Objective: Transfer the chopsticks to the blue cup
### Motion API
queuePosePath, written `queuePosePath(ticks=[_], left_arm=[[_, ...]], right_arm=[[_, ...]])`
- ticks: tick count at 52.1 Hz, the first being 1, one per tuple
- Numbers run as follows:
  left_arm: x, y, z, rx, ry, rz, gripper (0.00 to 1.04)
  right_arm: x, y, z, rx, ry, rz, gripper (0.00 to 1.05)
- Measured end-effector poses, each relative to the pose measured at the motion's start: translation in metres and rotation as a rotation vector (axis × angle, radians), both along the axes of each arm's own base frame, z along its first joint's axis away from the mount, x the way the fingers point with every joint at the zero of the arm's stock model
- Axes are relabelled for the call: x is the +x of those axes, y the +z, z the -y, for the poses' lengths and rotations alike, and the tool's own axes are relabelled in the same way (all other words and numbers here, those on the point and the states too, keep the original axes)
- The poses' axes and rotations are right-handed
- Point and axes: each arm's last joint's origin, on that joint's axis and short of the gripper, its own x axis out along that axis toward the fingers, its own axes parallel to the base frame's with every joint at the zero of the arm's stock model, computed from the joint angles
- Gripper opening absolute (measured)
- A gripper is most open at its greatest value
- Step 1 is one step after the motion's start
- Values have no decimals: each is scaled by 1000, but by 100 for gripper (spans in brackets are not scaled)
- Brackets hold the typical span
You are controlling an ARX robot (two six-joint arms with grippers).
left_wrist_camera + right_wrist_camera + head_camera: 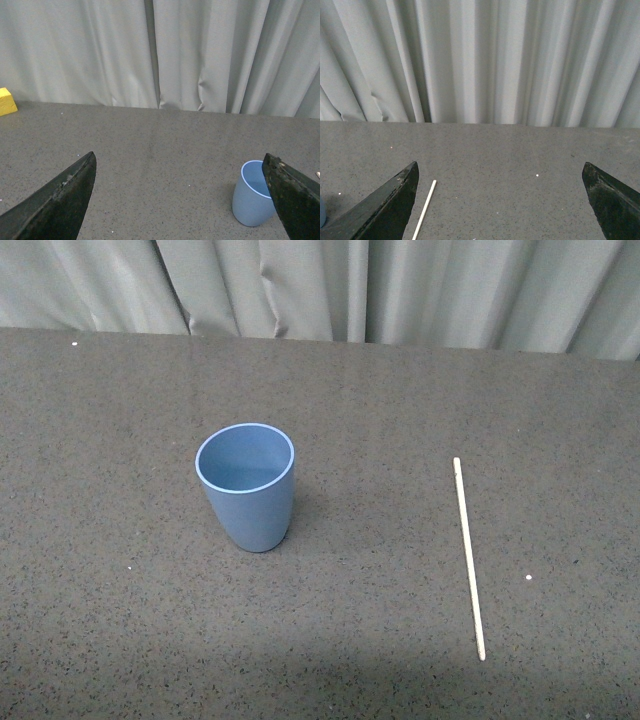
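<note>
The chopstick, a thin, pale, tapered stick, lies flat on the speckled dark-grey worktop, running 12 to 6 o'clock. It is well apart from the upright matte blue cup, at the cup's 3 o'clock. Both the left jaws and right jaws gape wide, holding and touching nothing.

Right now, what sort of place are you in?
Probably a staged test bench: dark speckled table, grey curtain behind it, a cup and a chopstick laid out.
</note>
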Motion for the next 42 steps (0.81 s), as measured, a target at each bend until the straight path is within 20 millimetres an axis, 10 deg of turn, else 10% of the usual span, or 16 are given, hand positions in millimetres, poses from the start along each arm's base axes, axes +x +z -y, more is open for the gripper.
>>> queuePosePath(ticks=[42], left_arm=[[0,0,0,0,0,0,98]], right_arm=[[0,0,0,0,0,0,95]])
